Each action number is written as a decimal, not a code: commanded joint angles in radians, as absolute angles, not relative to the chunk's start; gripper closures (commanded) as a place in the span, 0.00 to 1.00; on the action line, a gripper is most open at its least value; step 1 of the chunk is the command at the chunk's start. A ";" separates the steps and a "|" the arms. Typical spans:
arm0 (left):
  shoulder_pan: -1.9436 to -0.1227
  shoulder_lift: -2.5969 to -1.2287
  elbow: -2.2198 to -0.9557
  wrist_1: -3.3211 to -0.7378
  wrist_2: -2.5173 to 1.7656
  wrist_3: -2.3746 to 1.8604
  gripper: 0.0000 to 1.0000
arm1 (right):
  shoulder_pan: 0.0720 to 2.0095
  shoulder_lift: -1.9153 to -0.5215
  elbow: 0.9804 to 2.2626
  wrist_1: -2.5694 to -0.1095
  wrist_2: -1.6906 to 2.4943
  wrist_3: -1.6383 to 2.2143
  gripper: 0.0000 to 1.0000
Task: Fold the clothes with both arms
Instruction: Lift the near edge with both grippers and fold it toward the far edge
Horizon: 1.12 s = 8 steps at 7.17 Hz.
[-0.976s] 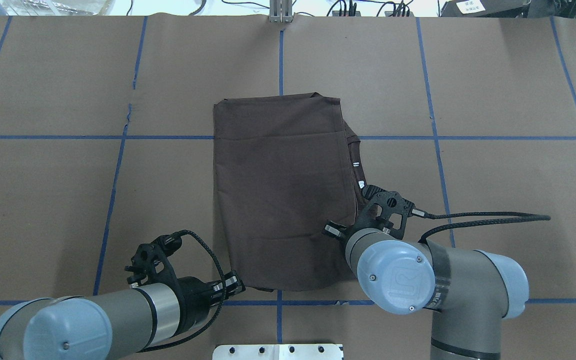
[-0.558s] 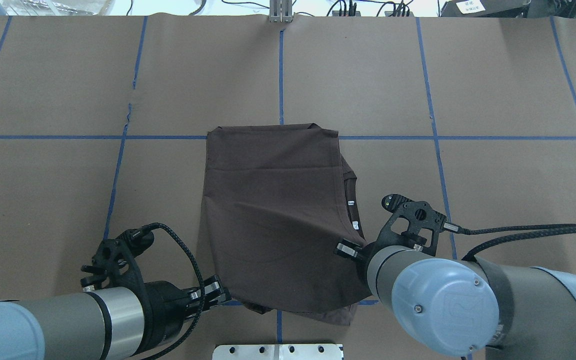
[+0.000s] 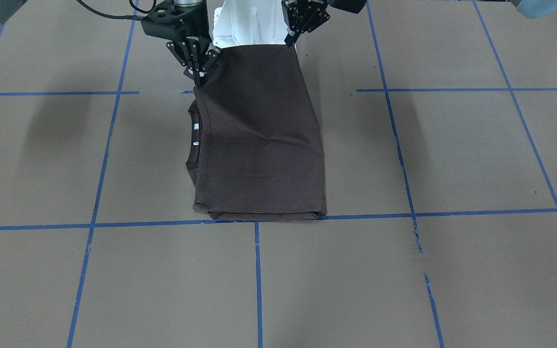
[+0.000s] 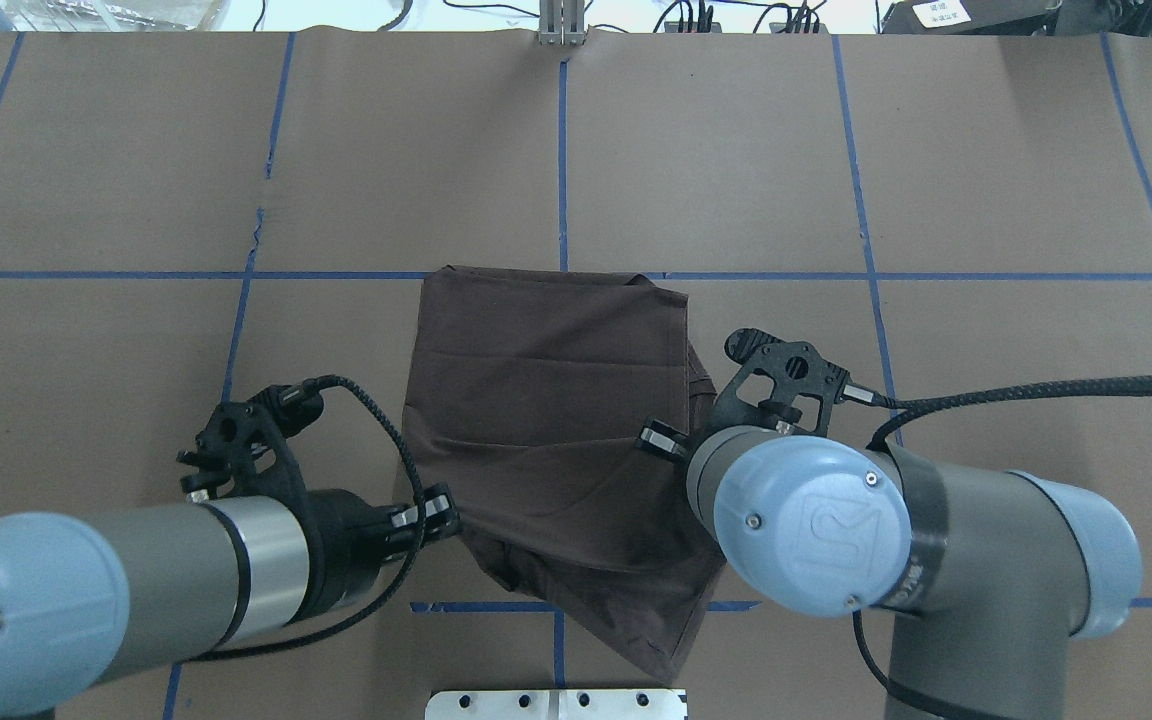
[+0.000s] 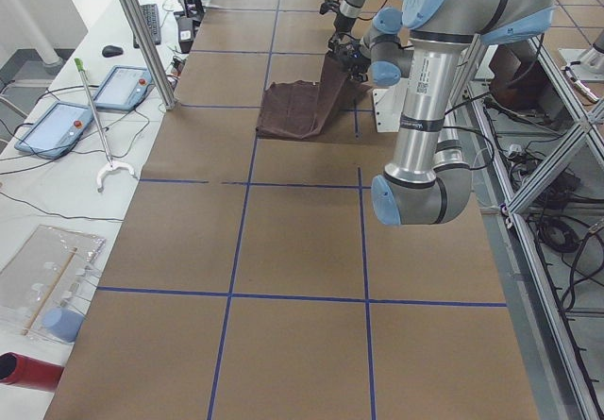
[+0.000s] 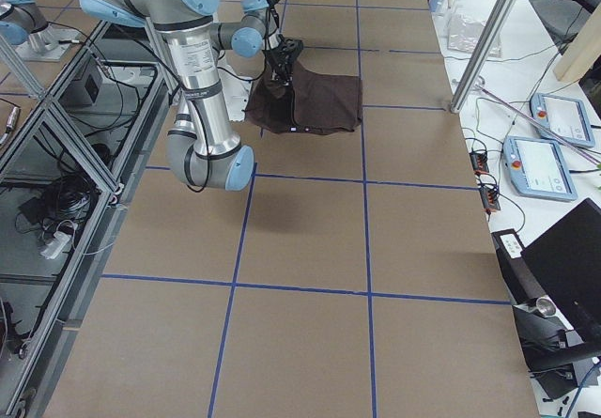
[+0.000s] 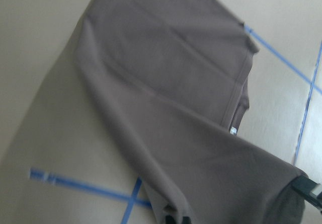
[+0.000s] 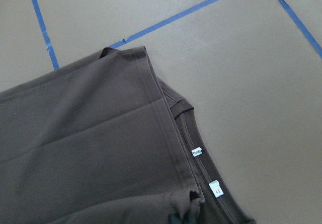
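Currently, at lower left of the overhead view, the left gripper [image 4: 439, 517] is clamped tight on one bottom corner of the dark brown T-shirt [image 4: 546, 400]. The garment lies folded at centre frame on the table [image 4: 86, 200], its bottom edge held up and sagging. Right of centre, the right gripper [image 3: 198, 72] is closed on the right side edge, above the loose bottom corner.

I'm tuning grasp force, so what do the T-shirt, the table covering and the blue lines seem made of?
T-shirt: thin matte knit, probably cotton; it drapes and creases softly, with stitched hems.
Table covering: matte brown paper, it seems; a small tear shows along one line.
Blue lines: likely thin adhesive tape; flat, with ragged breaks.
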State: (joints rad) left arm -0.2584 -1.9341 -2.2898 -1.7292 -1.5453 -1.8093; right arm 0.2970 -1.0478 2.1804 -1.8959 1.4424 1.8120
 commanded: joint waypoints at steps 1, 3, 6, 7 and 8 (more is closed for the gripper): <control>-0.435 -2.052 -2.112 -1.723 -1.623 -1.680 1.00 | 0.423 -0.988 1.995 -1.766 1.512 1.773 1.00; -0.579 -2.161 -1.899 -1.747 -1.669 -1.570 1.00 | 0.480 -0.916 1.814 -1.689 1.516 1.749 1.00; -0.655 -2.249 -1.534 -1.964 -1.663 -1.477 1.00 | 0.525 -0.848 1.523 -1.487 1.516 1.746 1.00; -0.653 -2.261 -1.447 -2.026 -1.661 -1.464 1.00 | 0.529 -0.847 1.481 -1.458 1.516 1.743 1.00; -0.653 -2.273 -1.398 -2.042 -1.660 -1.462 1.00 | 0.531 -0.847 1.462 -1.457 1.516 1.732 1.00</control>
State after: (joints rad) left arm -0.6513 -2.2563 -1.4820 -1.9971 -1.6619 -1.4714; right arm 0.5263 -0.8507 1.5058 -1.4792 1.5155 1.7411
